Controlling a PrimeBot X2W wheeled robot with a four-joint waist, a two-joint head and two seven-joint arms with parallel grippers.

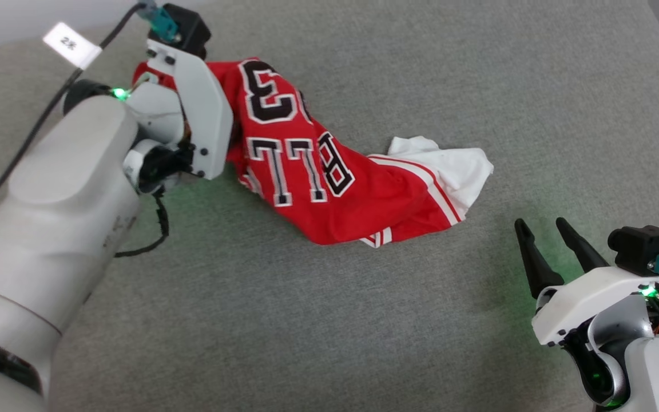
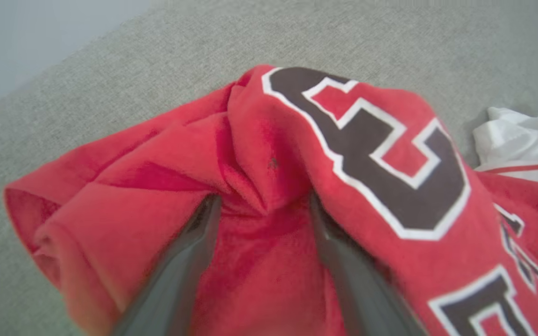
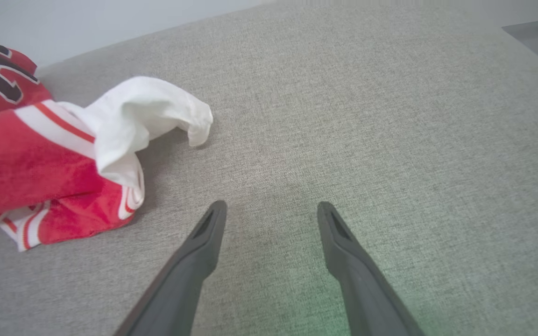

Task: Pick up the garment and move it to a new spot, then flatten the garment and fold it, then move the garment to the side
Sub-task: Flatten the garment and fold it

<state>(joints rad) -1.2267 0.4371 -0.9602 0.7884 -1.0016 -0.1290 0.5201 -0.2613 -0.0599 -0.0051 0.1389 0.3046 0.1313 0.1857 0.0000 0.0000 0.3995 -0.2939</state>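
While the shirt (image 1: 329, 194) lies crumpled in a long heap from the upper left toward the middle of the head view, printed side up, nothing about it is flat or folded yet. So I judge the work to be at the seam between moving it and flattening it.

The left gripper (image 2: 264, 203) sits at the heap's upper-left end. In the left wrist view its fingers stand apart, with red cloth bunched between them and draped over the right one, and nothing is pinched. The right gripper (image 1: 540, 223) hangs at the lower right of the head view, fingers spread wide over bare grey surface (image 1: 364, 320), well apart from the shirt and nearest its white sleeve (image 1: 449, 163).

Flattening probably calls for both grippers. Each needs a clean hold on a single outer edge, a hem or a shoulder, and then the two pull away from each other. Picking one layer out of the folds will likely be the hard part, since the cloth is soft and doubled over.

For room, the surface's far edge runs close behind the shirt at the upper left, and another edge cuts the upper right corner. The lower middle and right are wide and bare, so spreading toward the bottom of the frame looks safest.
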